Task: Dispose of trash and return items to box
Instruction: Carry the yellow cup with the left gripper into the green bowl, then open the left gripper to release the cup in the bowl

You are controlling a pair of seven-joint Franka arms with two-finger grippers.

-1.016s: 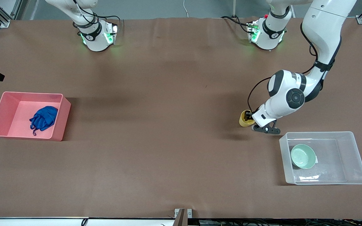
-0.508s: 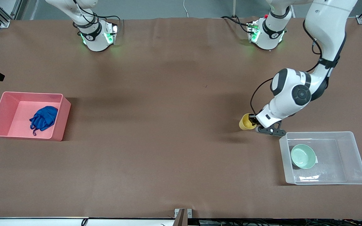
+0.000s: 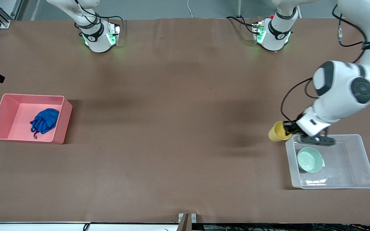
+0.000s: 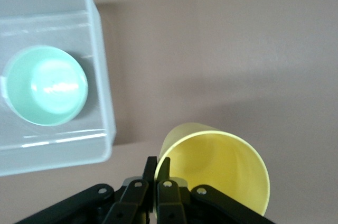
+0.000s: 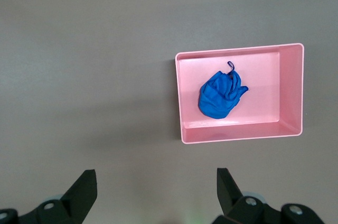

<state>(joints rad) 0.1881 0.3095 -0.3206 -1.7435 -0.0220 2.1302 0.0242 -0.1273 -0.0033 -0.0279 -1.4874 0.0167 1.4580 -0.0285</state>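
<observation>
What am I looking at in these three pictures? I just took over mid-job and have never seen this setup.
Two robot arms stand at a brown table. The wide picture looks down from a high camera facing them; the other two come from cameras on each arm's wrist.

The left gripper is shut on the rim of a yellow cup, carried in the air beside the edge of the clear box. A mint-green bowl already sits in that box.

At the right arm's end of the table, the blue wad of trash lies in the pink bin. The right arm waits, and the right gripper hangs open, high above the table near that bin.
</observation>
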